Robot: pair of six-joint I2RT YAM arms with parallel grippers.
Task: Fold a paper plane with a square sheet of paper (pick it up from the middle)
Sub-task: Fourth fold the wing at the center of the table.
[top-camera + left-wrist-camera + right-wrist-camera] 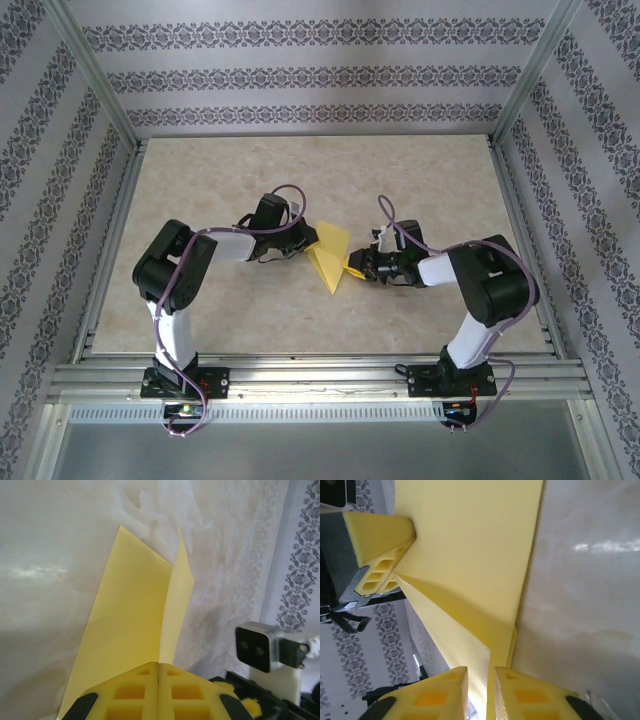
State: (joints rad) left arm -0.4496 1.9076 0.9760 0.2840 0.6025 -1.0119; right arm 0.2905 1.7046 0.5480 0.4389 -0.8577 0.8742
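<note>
The yellow paper (331, 252) is folded into a pointed dart shape and rests on the table between both arms, tip toward the near edge. My left gripper (307, 241) is shut on its left side. In the left wrist view the pads (158, 664) meet on the centre crease, and the paper (131, 625) fans away with one flap standing up. My right gripper (353, 268) is at the paper's right edge. In the right wrist view its jaws (480, 669) stand slightly apart, with a paper (470, 540) layer running through the gap. The left gripper's fingers (380, 547) pinch the left side.
The beige marbled table (200, 190) lies under the paper, framed by aluminium rails (320, 375) and patterned walls. The right arm's wrist block (260, 649) sits close to the left gripper's right side. Both forearms angle inward toward the table's middle.
</note>
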